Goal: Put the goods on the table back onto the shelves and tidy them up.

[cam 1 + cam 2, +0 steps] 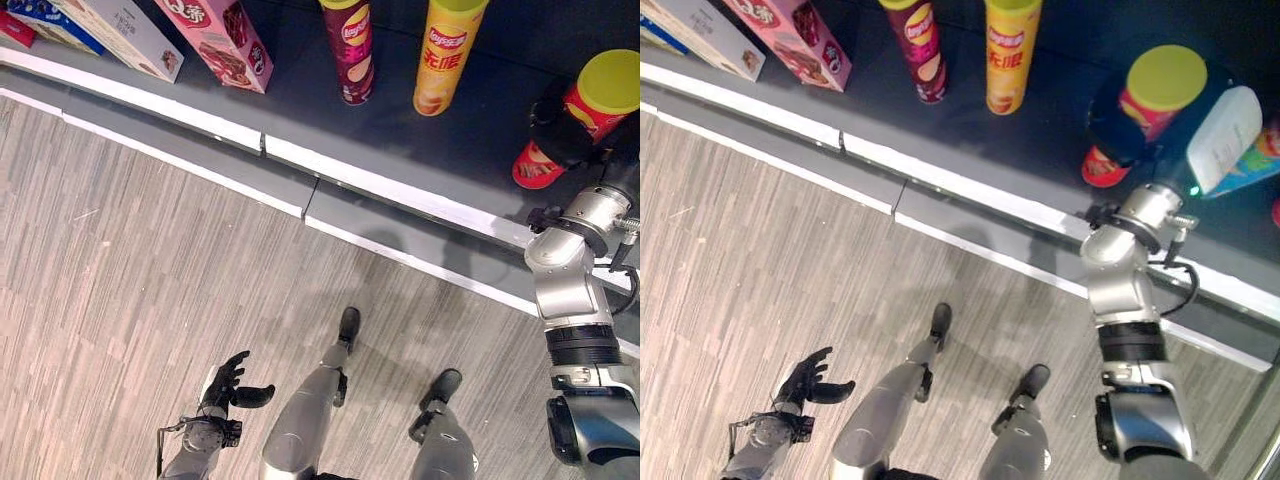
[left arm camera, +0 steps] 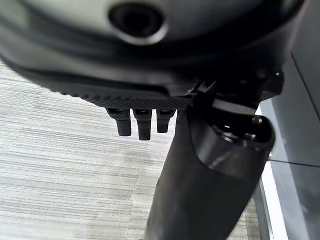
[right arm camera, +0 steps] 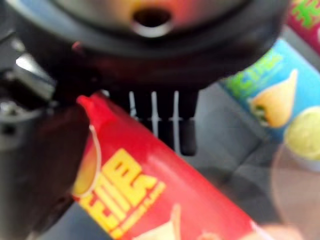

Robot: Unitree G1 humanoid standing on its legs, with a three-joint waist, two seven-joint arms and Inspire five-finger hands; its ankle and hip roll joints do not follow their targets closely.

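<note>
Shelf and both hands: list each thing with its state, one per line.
Red chip can: tilted on the shelf, yellow lid on, right hand curled round it.
Yellow chip can: upright on the shelf.
Maroon chip can: upright on the shelf.
Pink box: standing on the shelf.
White box: standing beside the pink box.
Left hand: open, holding nothing, low over the floor.
</note>
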